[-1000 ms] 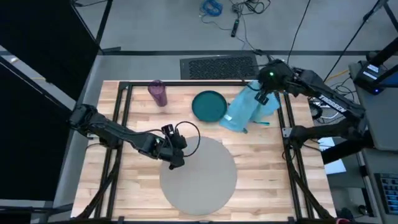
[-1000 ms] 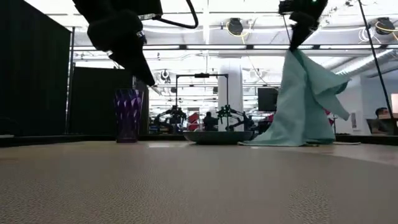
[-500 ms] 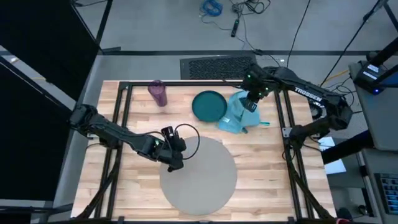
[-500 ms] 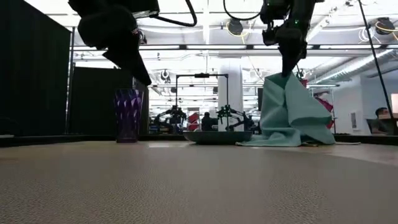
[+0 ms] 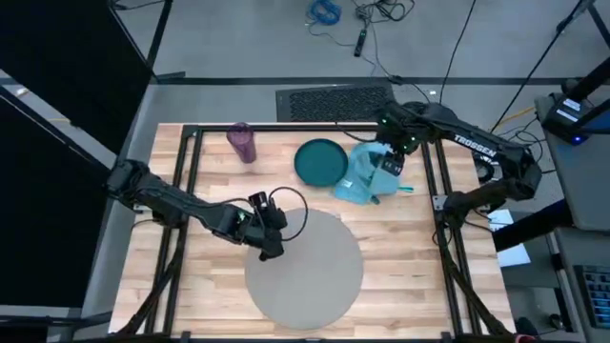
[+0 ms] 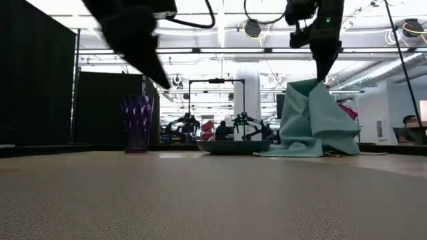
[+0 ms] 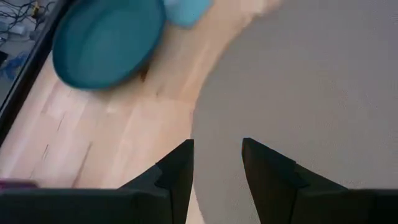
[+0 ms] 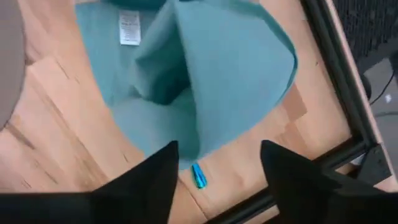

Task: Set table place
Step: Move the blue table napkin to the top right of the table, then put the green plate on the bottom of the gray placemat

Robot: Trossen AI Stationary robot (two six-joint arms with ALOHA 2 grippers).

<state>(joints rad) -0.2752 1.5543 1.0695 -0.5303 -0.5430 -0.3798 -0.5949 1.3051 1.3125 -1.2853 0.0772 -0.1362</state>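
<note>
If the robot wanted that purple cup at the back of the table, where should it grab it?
Probably around the middle of its wall, coming in level from the side. The purple cup stands upright, taller than wide, with bare table around it; the teal plate is well apart. The left gripper, now over the grey mat, looks nearer than the right gripper above the napkin.

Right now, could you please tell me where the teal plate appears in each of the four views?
High view: teal plate at the table's far middle, left of the napkin.
Low view: low dish at centre, napkin on its right.
Left wrist view: upper left.
Right wrist view: just its edge at the top, beyond the napkin.
Shared landmark: the napkin.
</note>
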